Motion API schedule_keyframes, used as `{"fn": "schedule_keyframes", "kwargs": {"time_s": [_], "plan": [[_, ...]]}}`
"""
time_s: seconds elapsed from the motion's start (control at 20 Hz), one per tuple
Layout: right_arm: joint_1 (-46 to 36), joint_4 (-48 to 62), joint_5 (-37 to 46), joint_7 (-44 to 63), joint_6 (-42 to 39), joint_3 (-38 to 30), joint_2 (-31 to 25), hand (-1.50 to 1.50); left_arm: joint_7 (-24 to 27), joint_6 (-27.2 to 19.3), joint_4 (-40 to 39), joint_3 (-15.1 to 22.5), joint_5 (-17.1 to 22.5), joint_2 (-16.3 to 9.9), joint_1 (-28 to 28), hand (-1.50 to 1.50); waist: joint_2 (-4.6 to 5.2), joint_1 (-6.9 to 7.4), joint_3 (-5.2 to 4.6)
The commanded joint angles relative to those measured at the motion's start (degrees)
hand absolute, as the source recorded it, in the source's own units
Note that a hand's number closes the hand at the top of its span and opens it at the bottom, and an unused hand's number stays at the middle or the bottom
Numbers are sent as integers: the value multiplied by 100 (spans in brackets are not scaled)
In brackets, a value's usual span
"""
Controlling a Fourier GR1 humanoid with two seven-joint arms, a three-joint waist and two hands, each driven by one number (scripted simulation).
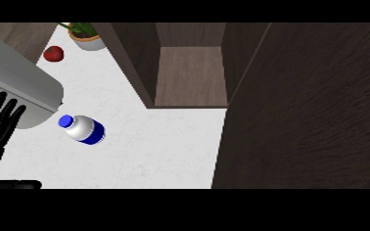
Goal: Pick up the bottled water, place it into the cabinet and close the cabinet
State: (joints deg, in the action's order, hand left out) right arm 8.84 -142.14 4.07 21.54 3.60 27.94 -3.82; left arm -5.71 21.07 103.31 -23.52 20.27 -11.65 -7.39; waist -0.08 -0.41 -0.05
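bottled water [84,129] at 9 o'clock: white body, blue cap, blue band. bench [155,147]: white, faint grey marbling. cabinet [192,76] at 12: dark brown woodgrain, lighter brown inside; its door [296,117] at 3 same dark brown. apple [54,53] at 11: red. plant pot [89,41]: white, green leaves. left robot hand [9,115]: black.

At the view's left edge we see a grey appliance on the bench. Below it our left hand [9,115] hangs with black fingers straight and spread, holding nothing. Our right hand is out of sight.
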Motion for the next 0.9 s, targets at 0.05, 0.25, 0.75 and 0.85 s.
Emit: {"fn": "schedule_keyframes", "kwargs": {"time_s": [0.05, 0.25, 0.75, 0.85], "plan": [[96, -612, 471, 249, 82, 22, -168, -150, 290, -113, -802, 190, -620, 99, 226, -150, 2, -20, 1], [351, -673, 548, 32, 127, 267, -296, -150, 1117, 15, -1633, 385, -1116, 276, 243, -150, -4, -39, 0], [-104, -376, 629, 238, 424, 303, -267, -150, 2580, 351, -4711, 84, -1449, -270, 1314, -150, 18, -71, -11], [-291, -250, 266, 157, 308, -219, -350, -150, 2633, 445, -4563, 110, -1427, -395, 1271, -150, 12, 3, 0]]}}
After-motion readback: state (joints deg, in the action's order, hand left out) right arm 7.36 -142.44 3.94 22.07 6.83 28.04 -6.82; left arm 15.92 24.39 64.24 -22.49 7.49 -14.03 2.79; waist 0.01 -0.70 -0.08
